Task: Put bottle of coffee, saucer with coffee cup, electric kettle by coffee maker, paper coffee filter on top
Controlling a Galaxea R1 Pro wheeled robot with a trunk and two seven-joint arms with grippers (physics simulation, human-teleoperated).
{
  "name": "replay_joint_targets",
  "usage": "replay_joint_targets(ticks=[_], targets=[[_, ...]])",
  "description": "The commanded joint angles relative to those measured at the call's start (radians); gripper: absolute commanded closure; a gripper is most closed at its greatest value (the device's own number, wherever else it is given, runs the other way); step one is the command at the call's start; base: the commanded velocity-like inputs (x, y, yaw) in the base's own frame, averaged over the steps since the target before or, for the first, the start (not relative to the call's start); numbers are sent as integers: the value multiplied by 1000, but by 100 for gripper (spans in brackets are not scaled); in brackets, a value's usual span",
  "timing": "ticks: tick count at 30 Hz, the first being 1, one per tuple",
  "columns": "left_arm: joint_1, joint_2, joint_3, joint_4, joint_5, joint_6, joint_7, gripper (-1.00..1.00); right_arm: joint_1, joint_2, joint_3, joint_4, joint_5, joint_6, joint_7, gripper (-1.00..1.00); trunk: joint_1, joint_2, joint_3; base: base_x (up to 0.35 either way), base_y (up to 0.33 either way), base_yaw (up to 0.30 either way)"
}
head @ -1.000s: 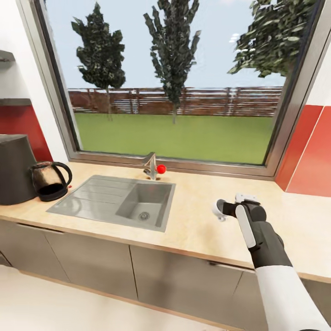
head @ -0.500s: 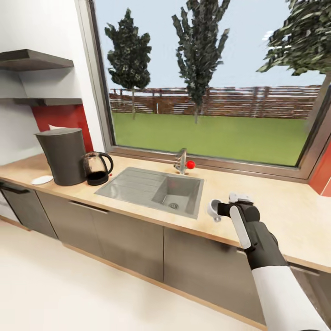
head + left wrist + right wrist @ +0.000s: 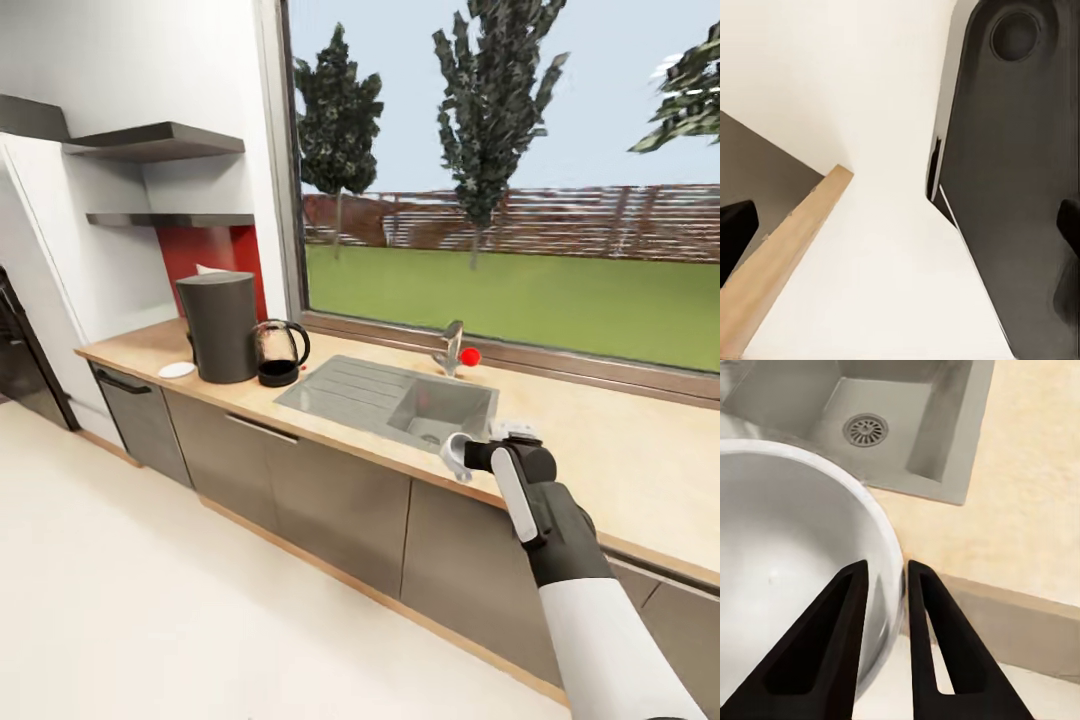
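Observation:
My right gripper (image 3: 468, 458) is shut on the rim of the white coffee cup (image 3: 452, 456), holding it over the front edge of the kitchen countertop (image 3: 620, 460) by the sink. In the right wrist view the cup (image 3: 787, 555) has its wall pinched between the fingers (image 3: 847, 637). Far left on the countertop stand the coffee maker (image 3: 222, 325), the electric kettle (image 3: 278, 352) to its right and the saucer (image 3: 177, 370) to its left. The kitchen shelf (image 3: 160, 140) hangs above. A white tip (image 3: 205, 269) peeks behind the maker, perhaps the paper coffee filter. The bottle of coffee is out of view. My left gripper (image 3: 900, 232) is open.
A grey sink (image 3: 395, 395) with a faucet (image 3: 452, 348) and red knob is sunk into the worktop under a large window. Grey cabinet fronts (image 3: 330, 500) run below. A dark appliance (image 3: 20, 350) stands at far left. Pale floor (image 3: 150, 600) lies before the cabinets.
The camera has backed away and turned, so the whole counter has slid right and the shelf and saucer have come into view. The cup stays in my right gripper.

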Motion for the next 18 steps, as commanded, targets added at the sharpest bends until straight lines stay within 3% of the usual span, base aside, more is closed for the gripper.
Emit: replay_joint_targets(ticks=[1,5,18], targets=[[0,-1,-7,1,9,-2,1,-100,-1,4,19,-1,-10,2,-9,100,0,-1,-2,-1,1,279],[0,-2,-7,1,9,-2,-2,-100,-1,8,63,0,-10,2,-9,100,0,-1,-2,0,0,279],[-1,-2,-7,0,9,-5,-1,-100,-1,8,67,-1,-10,1,-9,100,0,-1,-2,0,0,279]])
